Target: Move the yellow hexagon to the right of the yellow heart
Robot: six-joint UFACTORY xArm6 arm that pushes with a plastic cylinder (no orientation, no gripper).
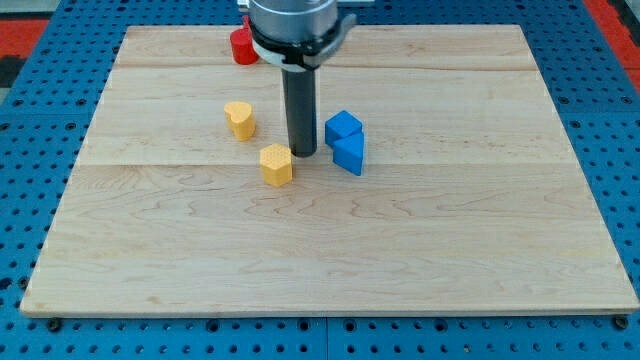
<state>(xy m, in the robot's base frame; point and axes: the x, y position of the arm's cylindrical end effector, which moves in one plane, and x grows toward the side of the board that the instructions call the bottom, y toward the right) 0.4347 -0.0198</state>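
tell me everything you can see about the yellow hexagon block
The yellow hexagon is a small, squat six-sided block with a flat top, matte yellow-orange, looking like 3D-printed plastic. It sits upright on the wooden board, a little left of centre. The yellow heart lies up and to its left, apart from it. My tip stands right beside its upper right edge, close enough that contact cannot be ruled out.

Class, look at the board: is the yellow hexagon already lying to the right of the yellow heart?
Yes, though only slightly: the yellow hexagon sits to the lower right of the yellow heart, nearer the view's bottom.
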